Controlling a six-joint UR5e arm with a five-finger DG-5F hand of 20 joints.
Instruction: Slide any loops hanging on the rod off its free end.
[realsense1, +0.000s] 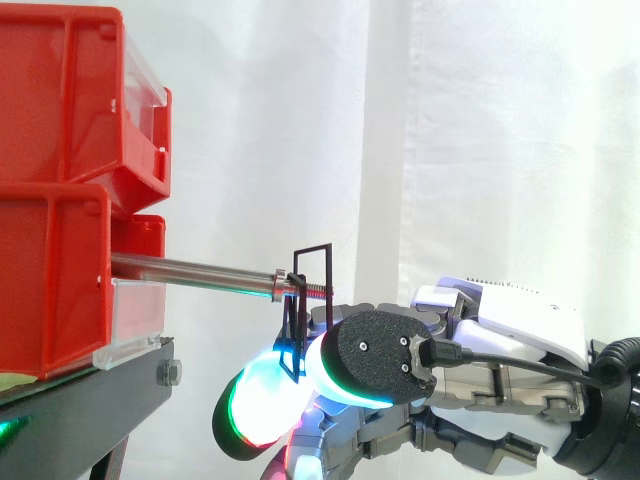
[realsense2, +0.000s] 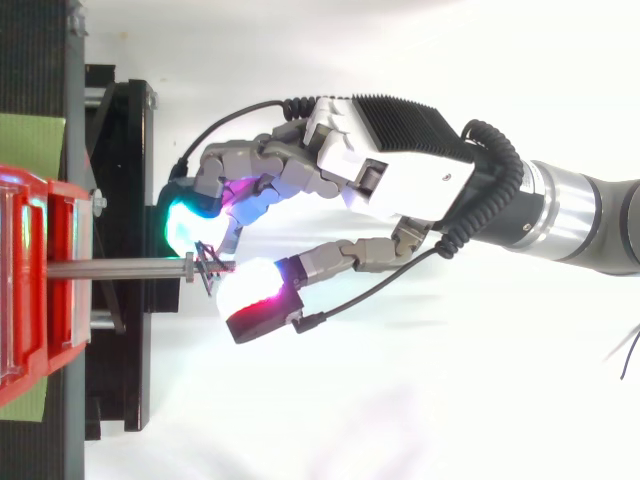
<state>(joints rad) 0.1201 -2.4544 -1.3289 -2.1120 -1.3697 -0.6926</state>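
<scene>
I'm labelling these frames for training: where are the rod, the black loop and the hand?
rod (realsense1: 190, 270): side view, the smooth middle of its shaft.
black loop (realsense1: 312, 249): side view, the top bar of its frame.
hand (realsense2: 415, 185): top view, the white casing on its back.

I am seeing the loop (realsense1: 297, 310) hanging on the free end of the rod (realsense1: 190, 272), its lower part sitting between the fingertips (realsense2: 255, 290) of the hand (realsense2: 400, 190). The rod is reaching away from the hand into the stacked bins (realsense1: 60, 200), which are resting on the stand (realsense1: 90, 400) beyond the fingertips.
</scene>
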